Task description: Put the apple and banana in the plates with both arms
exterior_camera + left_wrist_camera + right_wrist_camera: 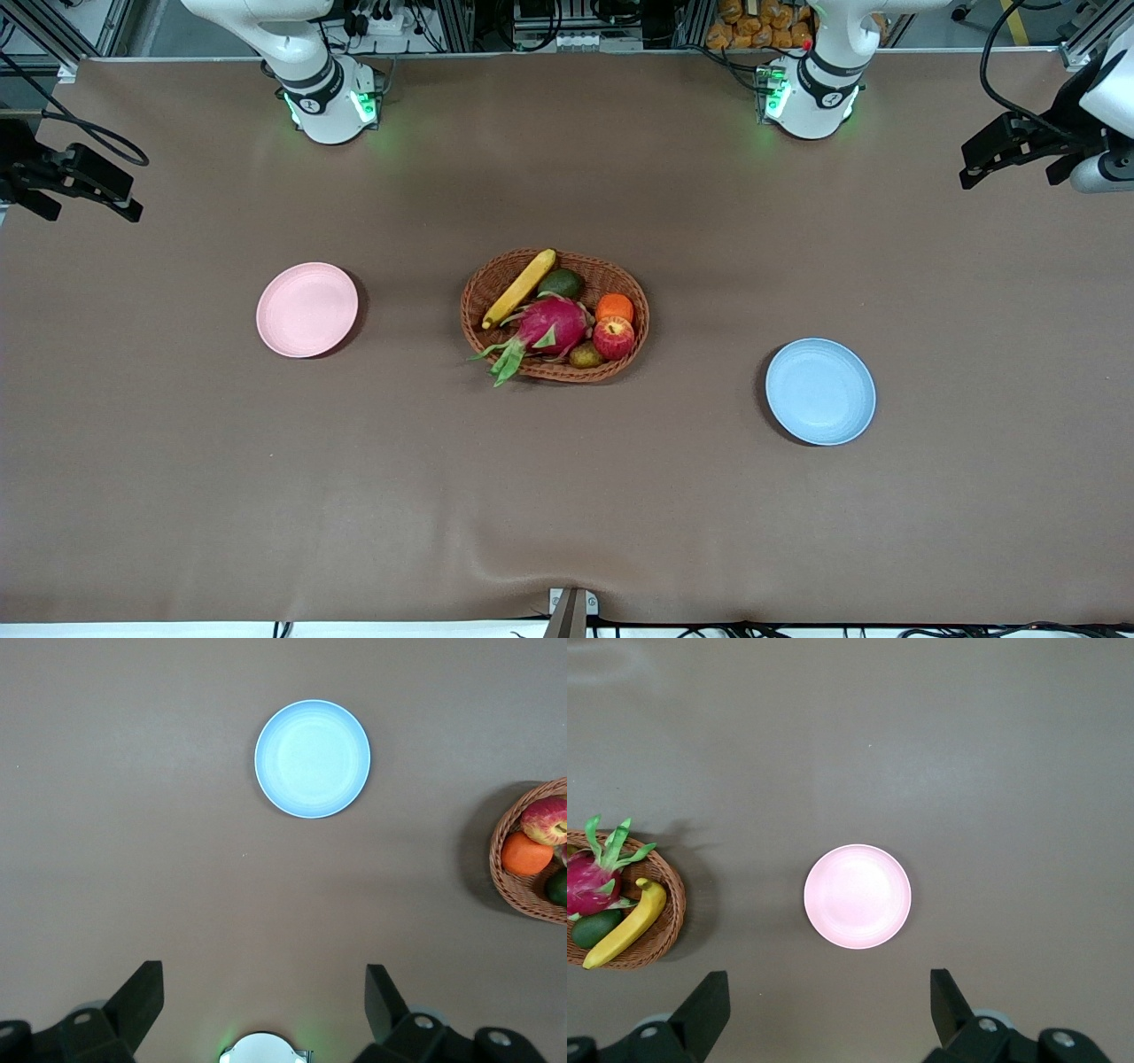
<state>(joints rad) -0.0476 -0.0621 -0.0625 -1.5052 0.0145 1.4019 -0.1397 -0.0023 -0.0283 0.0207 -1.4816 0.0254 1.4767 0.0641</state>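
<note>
The apple [613, 338] and the banana [519, 288] lie in the wicker basket [467, 306] at mid-table. The apple also shows in the left wrist view [549, 819], the banana in the right wrist view [627, 935]. The pink plate [307, 309] lies bare toward the right arm's end, the blue plate [820, 391] bare toward the left arm's end. My left gripper [974, 159] hangs open and empty, high over the left arm's end of the table [264, 992]. My right gripper [124, 190] hangs open and empty, high over the right arm's end [830, 997].
The basket also holds a magenta dragon fruit [551, 324], an orange [615, 307], a green avocado [562, 283] and a small brownish fruit [585, 356]. Brown cloth covers the table. The arms' bases [328, 102] stand along the edge farthest from the front camera.
</note>
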